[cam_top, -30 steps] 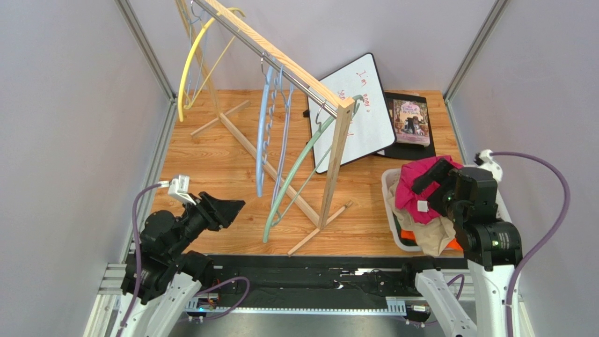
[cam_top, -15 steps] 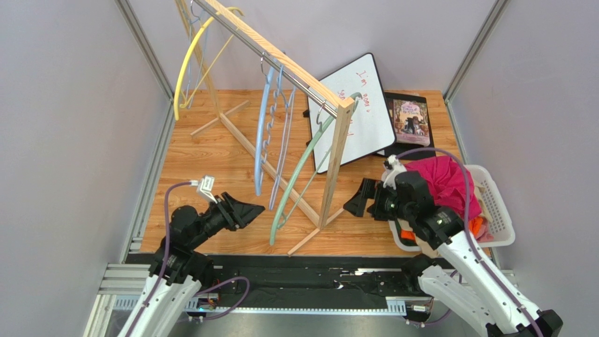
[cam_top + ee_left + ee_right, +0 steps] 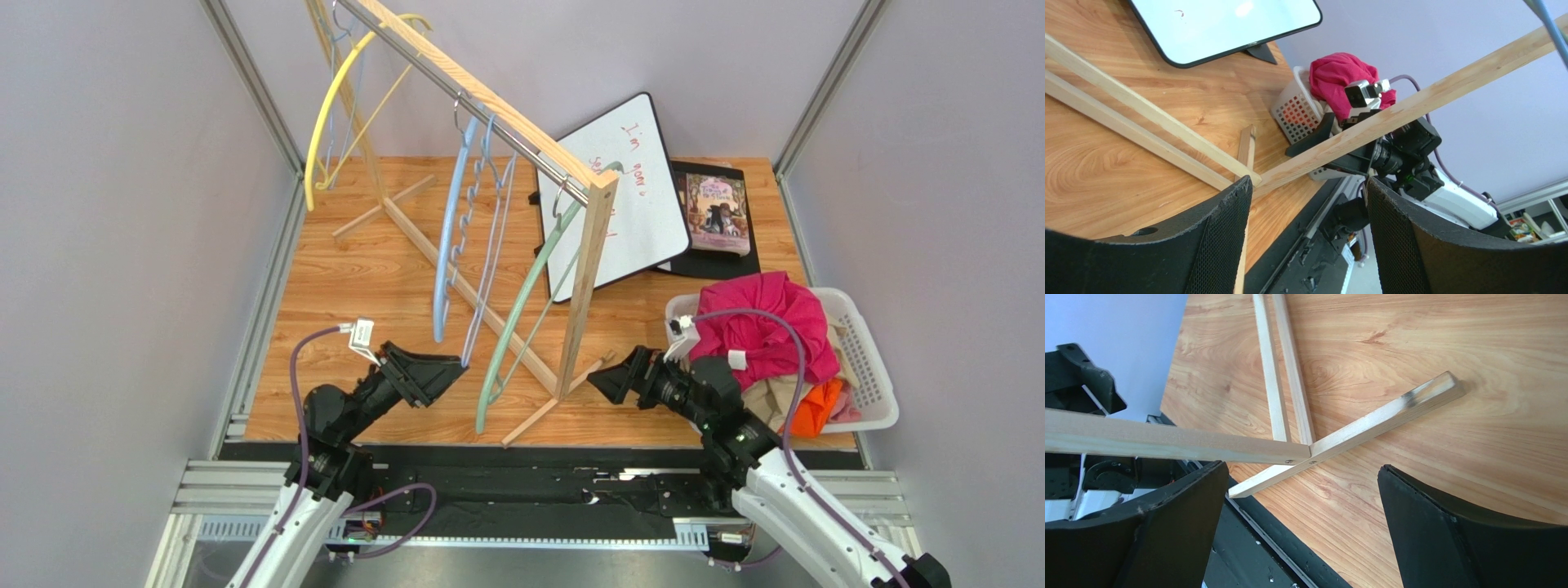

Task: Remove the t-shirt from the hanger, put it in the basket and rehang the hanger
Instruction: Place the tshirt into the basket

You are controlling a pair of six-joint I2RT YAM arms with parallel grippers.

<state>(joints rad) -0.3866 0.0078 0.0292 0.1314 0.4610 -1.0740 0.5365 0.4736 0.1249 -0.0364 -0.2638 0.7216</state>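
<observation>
Left end effector (image 3: pixel 448 368) faces right end effector (image 3: pixel 604 379) across rack post (image 3: pixel 588 284).

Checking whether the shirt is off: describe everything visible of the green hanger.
The green hanger is bare, with no garment on it. It is a pale green, plastic-looking curved bow with a thin lower bar and a grey hook, hung on the wooden rack beside its near post. It hangs slanted, with its low tip close to the open left gripper; contact cannot be told.
</observation>
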